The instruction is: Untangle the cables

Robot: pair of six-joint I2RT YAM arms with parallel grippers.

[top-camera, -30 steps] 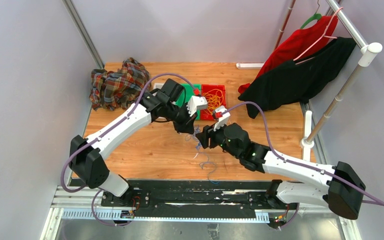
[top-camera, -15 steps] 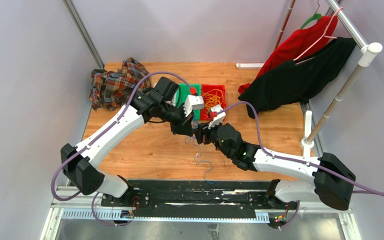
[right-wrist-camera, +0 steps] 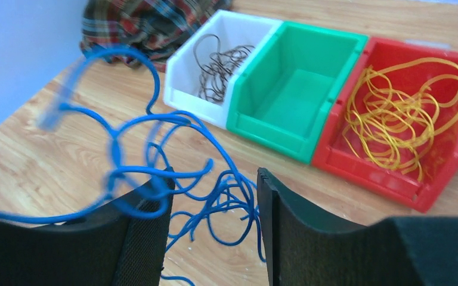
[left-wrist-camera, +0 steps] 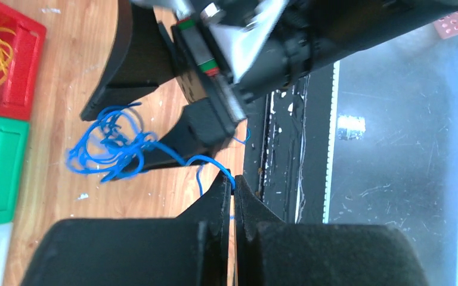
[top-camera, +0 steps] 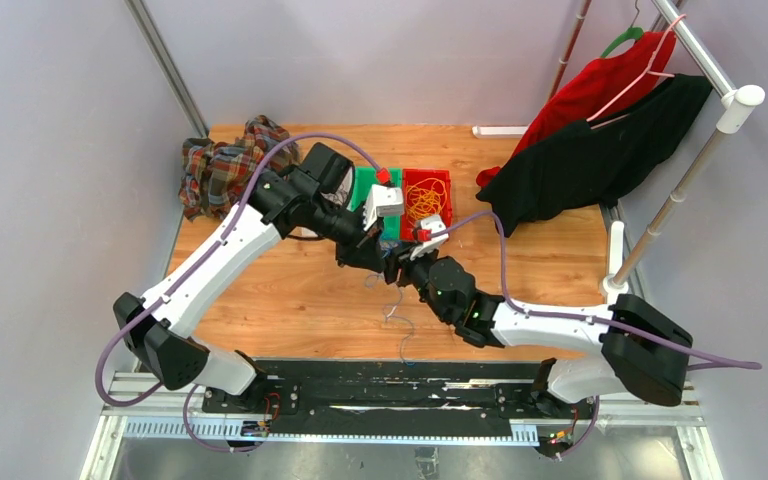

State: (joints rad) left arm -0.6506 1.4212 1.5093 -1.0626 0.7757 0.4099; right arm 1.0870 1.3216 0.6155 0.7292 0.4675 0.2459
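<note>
A blue cable [left-wrist-camera: 114, 143] hangs in a loose tangle above the wooden table. My left gripper [left-wrist-camera: 234, 182] is shut on one strand of it at the fingertips. My right gripper [right-wrist-camera: 213, 182] is open, with loops of the blue cable [right-wrist-camera: 161, 121] between its fingers and over its left finger [right-wrist-camera: 137, 232]. In the top view the left gripper [top-camera: 368, 258] and right gripper [top-camera: 398, 270] nearly touch at mid-table. Yellow cables [right-wrist-camera: 402, 110] lie in a red bin [right-wrist-camera: 393, 176]. Black cables [right-wrist-camera: 217, 65] lie in a white bin [right-wrist-camera: 182, 95].
A green bin [right-wrist-camera: 334, 50] stands empty between the white and red ones. A plaid cloth [top-camera: 222, 175] is heaped at the back left. Red and black garments [top-camera: 590, 150] hang from a rack at the right. A black rail [top-camera: 400, 385] runs along the near edge.
Both arms have moved a little, my left gripper upwards. My right gripper has closed in on my left gripper, and the blue cable has been drawn up with them.
</note>
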